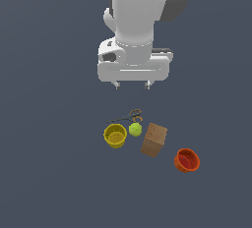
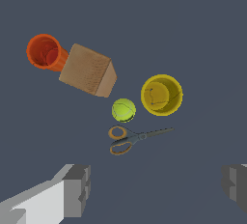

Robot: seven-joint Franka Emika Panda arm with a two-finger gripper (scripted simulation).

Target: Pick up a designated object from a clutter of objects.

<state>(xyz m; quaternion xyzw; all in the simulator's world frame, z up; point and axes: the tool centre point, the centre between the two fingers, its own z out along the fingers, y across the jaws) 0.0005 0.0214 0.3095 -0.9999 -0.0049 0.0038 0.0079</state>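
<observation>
The small yellow-green ball [image 1: 135, 129] lies on the dark floor between the yellow cup [image 1: 115, 135] and the tan box [image 1: 154, 139]. The orange-handled scissors [image 1: 129, 117] lie just behind it. In the wrist view the ball [image 2: 124, 110] sits between the cup [image 2: 161, 95], the box [image 2: 88, 70] and the scissors [image 2: 130, 139]. My gripper [image 1: 132, 84] hangs well above the clutter, open and empty, its fingers [image 2: 77, 189] spread wide apart.
An orange-red bowl [image 1: 187, 160] stands at the exterior view's right of the box; it also shows in the wrist view [image 2: 46, 51] near the box's far end. The dark flat floor [image 1: 49, 173] stretches all around the clutter.
</observation>
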